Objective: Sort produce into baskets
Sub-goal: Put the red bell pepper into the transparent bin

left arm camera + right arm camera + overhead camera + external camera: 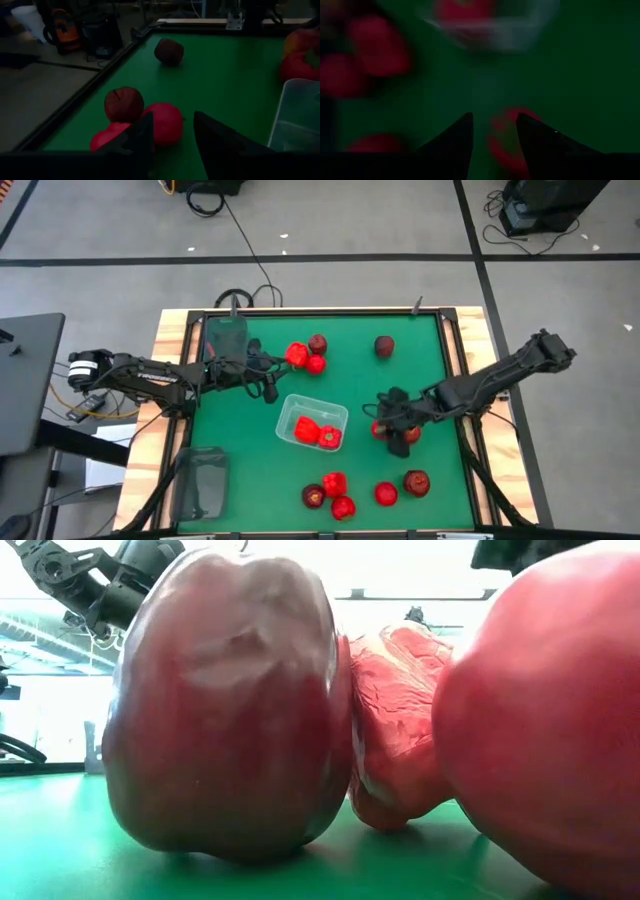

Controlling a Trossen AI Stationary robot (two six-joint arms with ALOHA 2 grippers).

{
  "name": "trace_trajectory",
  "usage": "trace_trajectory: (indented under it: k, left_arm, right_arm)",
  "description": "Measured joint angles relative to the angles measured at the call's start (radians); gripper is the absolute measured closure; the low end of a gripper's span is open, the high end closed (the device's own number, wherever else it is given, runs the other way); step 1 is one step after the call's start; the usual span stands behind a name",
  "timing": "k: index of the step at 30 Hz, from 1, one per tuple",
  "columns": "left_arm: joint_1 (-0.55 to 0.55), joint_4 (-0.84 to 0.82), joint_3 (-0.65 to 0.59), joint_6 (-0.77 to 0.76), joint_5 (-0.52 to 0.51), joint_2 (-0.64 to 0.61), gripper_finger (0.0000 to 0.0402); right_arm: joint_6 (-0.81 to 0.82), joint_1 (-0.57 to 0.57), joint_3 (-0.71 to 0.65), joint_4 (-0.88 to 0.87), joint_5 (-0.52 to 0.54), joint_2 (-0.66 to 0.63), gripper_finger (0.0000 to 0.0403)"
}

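Glossy maroon apple [225,710], lumpy red pepper [395,725], rounded clear bin [312,422], left fingers [172,137] apart, right fingers [492,132] apart over red produce.

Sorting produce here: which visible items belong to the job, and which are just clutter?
Job: red peppers inside the clear basket; two grey baskets; loose produce, e.g. maroon apple.
Clutter: black cables behind the table; floor equipment.

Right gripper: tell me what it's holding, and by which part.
Nothing. The right gripper is well above red produce right of the clear basket; its wrist view shows red below the fingers, but no hold.
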Motion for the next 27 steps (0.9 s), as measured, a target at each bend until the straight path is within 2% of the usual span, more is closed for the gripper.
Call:
trace_trajectory:
  k: [3,6,8,11,16,22,27]
  left_arm:
    - [-0.001,0.0,0.0,-0.005,0.047,0.0,0.0254]
    - [-0.021,0.008,0.0,-0.031,0.151,0.0,0.0254]
    - [-0.056,0.022,0.0,-0.055,0.212,0.0,0.0254]
    - [-0.151,0.058,0.0,-0.06,0.237,0.0,0.0254]
    - [-0.347,0.142,0.0,-0.052,0.134,0.0,0.0254]
    - [-0.506,0.163,0.0,-0.057,-0.079,0.0,0.0254]
    - [-0.567,0.165,0.0,-0.154,-0.1,0.0,0.0254]
  right_arm:
    - [-0.042,0.026,0.0,0.154,-0.034,0.052,0.0239]
    - [-0.047,0.05,0.0,0.275,-0.039,0.113,0.0239]
    - [-0.037,0.066,0.0,0.349,-0.039,0.159,0.0239]
    - [-0.003,0.094,0.0,0.448,-0.039,0.226,0.0239]
    - [0.015,0.147,0.0,0.598,-0.015,0.304,0.0239]
    - [-0.138,0.226,0.0,0.772,0.165,0.31,0.0231]
    - [-0.128,0.266,0.002,0.929,0.206,0.349,0.0217]
